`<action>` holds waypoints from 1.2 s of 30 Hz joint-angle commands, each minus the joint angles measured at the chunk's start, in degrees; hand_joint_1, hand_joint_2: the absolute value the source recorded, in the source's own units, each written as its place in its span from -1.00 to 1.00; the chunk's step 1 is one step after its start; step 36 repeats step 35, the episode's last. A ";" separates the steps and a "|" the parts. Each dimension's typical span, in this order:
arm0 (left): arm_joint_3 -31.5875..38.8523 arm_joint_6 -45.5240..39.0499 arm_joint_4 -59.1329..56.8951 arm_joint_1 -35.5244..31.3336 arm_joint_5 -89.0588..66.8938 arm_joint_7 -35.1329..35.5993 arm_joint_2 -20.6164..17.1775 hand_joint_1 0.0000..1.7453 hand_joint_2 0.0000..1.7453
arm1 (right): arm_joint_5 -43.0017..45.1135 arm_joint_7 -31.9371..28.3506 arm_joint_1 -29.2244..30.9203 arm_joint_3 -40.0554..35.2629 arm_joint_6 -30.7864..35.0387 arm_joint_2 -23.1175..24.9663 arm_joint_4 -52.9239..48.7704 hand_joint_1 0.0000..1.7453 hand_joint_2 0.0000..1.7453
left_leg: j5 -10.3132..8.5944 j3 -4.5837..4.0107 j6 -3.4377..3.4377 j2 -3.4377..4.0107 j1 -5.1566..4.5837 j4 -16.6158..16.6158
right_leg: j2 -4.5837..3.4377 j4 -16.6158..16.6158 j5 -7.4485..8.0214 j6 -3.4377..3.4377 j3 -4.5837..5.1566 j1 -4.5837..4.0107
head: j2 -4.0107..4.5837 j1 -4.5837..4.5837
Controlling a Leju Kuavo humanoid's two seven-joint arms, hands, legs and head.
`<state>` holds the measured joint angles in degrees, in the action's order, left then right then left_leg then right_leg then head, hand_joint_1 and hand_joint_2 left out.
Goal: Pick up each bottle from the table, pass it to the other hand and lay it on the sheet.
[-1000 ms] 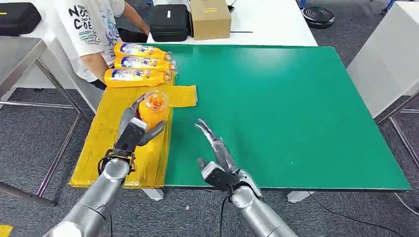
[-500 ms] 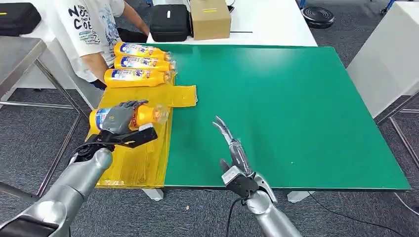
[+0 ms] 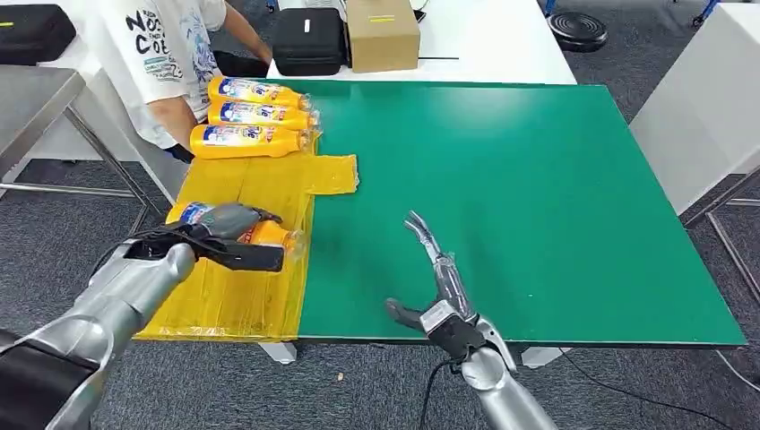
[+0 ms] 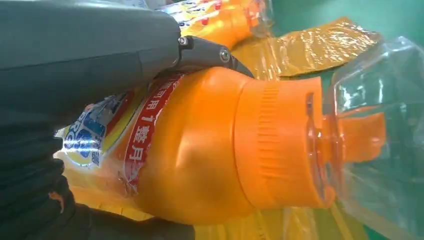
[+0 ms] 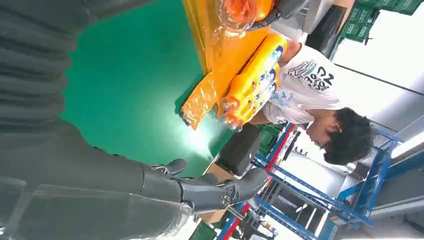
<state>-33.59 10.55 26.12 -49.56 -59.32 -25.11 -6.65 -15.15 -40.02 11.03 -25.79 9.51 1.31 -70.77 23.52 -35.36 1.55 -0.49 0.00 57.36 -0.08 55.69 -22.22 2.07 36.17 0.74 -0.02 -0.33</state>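
green table [image 3: 502,197] carries yellow sheet [image 3: 233,287] beside grey carpet [image 3: 54,233].

Left hand [image 3: 231,222] tipped bottle [image 3: 240,227] from upright to flat, lowered onto sheet [image 3: 235,296]; right hand [image 3: 436,278] drew back.

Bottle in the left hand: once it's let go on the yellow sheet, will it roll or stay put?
Probably some roll risk: the bottle in the left hand lies on its side and its body looks rounded. The glossy label film and clear cap cover suggest a slippery surface. The three bottles already laid on the yellow sheet sit side by side, so it likely settles.
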 commanded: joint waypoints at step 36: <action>-9.45 -11.71 -6.95 8.69 -2.15 7.91 7.02 0.68 1.00 | -2.69 0.02 -1.59 4.18 -3.26 -0.80 1.07 -1.00 1.00 | 0.12 0.43 -0.04 0.01 -0.07 -0.12 | 0.01 -0.11 -0.10 -0.04 -0.46 0.07 | 0.00 -0.02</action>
